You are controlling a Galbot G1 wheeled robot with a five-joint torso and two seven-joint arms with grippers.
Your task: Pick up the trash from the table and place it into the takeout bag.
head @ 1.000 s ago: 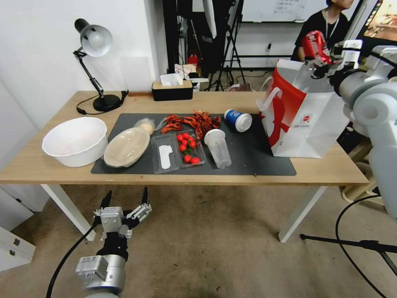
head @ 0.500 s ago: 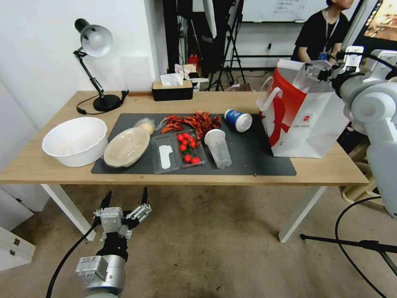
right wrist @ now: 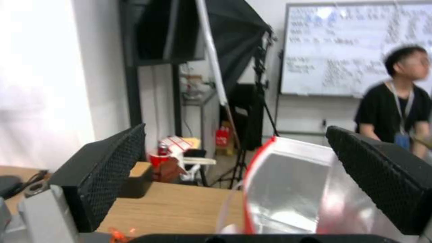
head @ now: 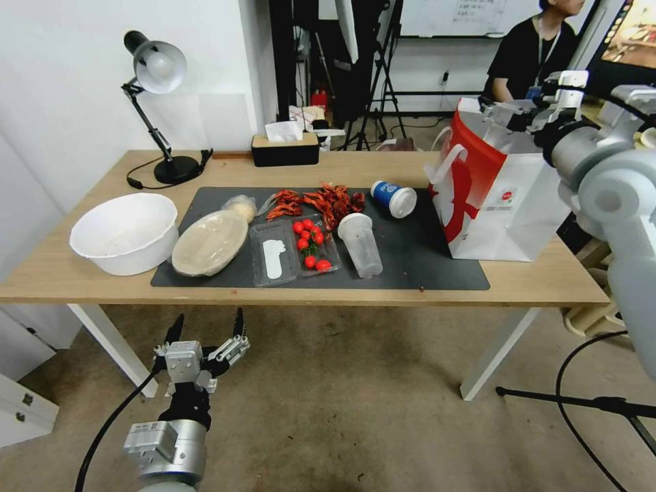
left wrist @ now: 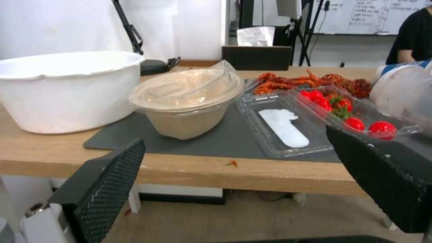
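The trash lies on the dark mat (head: 424,263) of the table (head: 61,277): a beige lidded container (head: 208,242), a pale wrapped wad (head: 240,205), a clear plastic cup (head: 360,244) on its side and a blue paper cup (head: 393,198) on its side. The takeout bag (head: 502,195) stands upright at the table's right end. My right gripper (head: 504,115) hovers open and empty over the bag's mouth (right wrist: 288,189). My left gripper (head: 209,320) hangs open in front of the table's front edge, facing the beige container (left wrist: 187,101).
A big white bowl (head: 123,232) sits at the left. A clear clamshell with cherry tomatoes (head: 294,251) and red crawfish shells (head: 321,199) lie mid-mat. A desk lamp (head: 157,68) and a tissue box (head: 284,149) stand at the back edge.
One second ago my right gripper held a red can above the bag. The can is gone from the gripper, which now stands open and has shifted slightly left. The left arm has not moved.
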